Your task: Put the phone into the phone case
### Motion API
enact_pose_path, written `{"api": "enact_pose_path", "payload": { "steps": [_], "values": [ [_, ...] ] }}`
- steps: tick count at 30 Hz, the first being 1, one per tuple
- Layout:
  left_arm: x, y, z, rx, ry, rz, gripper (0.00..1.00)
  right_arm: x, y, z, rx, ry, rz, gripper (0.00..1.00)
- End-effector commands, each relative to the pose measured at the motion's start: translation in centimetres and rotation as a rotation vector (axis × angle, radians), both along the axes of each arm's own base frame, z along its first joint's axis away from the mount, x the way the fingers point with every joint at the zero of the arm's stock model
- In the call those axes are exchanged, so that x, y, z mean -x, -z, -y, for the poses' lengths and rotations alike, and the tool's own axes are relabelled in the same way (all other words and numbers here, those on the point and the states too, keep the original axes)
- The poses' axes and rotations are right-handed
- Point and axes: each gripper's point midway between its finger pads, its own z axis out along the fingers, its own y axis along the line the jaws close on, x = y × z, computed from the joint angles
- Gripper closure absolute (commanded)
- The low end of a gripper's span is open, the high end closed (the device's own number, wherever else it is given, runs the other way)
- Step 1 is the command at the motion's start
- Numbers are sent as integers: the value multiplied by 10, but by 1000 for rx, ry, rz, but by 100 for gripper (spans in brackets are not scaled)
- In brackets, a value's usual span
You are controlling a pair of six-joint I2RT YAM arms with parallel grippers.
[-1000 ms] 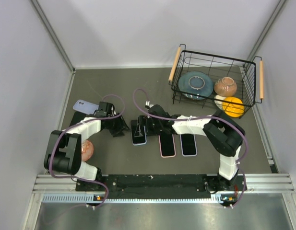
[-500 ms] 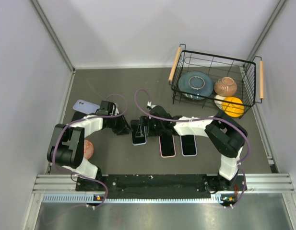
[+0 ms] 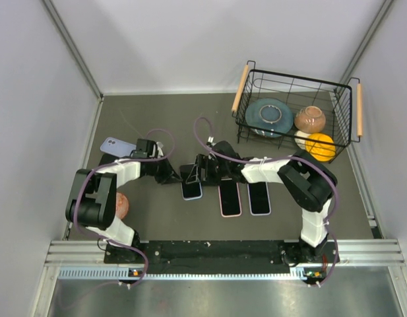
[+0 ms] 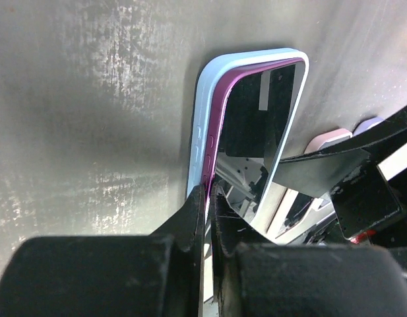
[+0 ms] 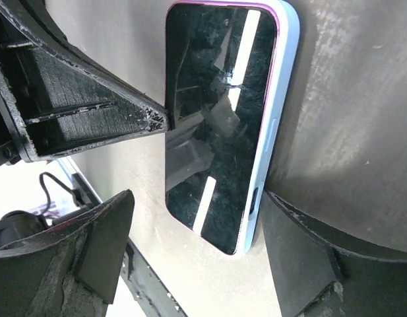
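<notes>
The phone, black-screened with a purple rim, lies inside the light-blue phone case on the dark table. In the left wrist view the phone shows its purple rim just inside the case wall. My left gripper is shut, its tips on the seam between the rim and the case at the phone's left side. My right gripper is open and straddles the phone from the right. One of its fingers is against the case's side. The other stands apart.
A phone in a pink case and a dark phone lie right of the pair. A lilac case and a brown ball are near the left arm. A wire basket with dishes stands back right.
My left gripper has closed and slid right up to the phone's left edge. The right arm has shifted slightly toward the back and its jaws have narrowed a little.
</notes>
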Motion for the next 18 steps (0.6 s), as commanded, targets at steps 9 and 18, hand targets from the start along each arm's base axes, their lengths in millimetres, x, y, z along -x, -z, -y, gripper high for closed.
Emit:
{"api": "enact_pose_path", "payload": {
  "steps": [9, 18],
  "values": [
    [28, 11, 18, 105, 35, -82, 100, -2, -92, -39, -485, -100, 67, 34],
    [32, 3, 23, 155, 32, -74, 100, -2, -85, -37, -466, -76, 36, 40]
  ]
}}
